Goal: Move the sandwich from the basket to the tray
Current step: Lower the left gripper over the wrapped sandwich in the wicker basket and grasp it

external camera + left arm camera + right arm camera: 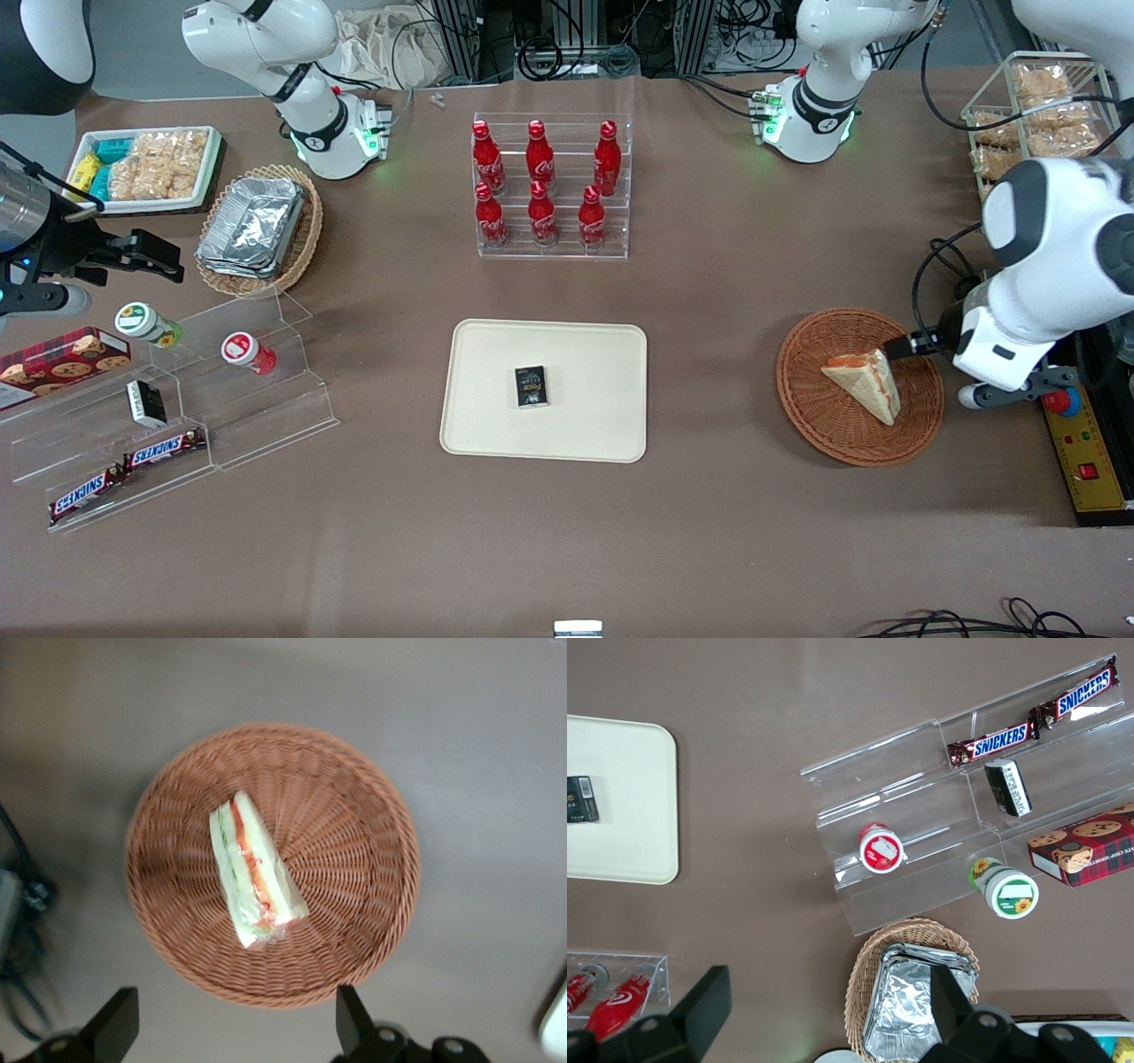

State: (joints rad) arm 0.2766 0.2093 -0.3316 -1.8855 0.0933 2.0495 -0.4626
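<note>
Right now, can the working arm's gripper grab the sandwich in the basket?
Probably yes. The gripper hangs open above the basket, and the sandwich lies alone in it with nothing covering it, so the way down looks free.

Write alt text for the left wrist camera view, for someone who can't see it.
A wedge sandwich wrapped in clear film lies in a round reddish-brown wicker basket on a brown table. The working arm's hand hovers above the basket's rim, fingers open and holding nothing.

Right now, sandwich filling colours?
Orange-red and green, clearest in left wrist view: sandwich, hand open above.
</note>
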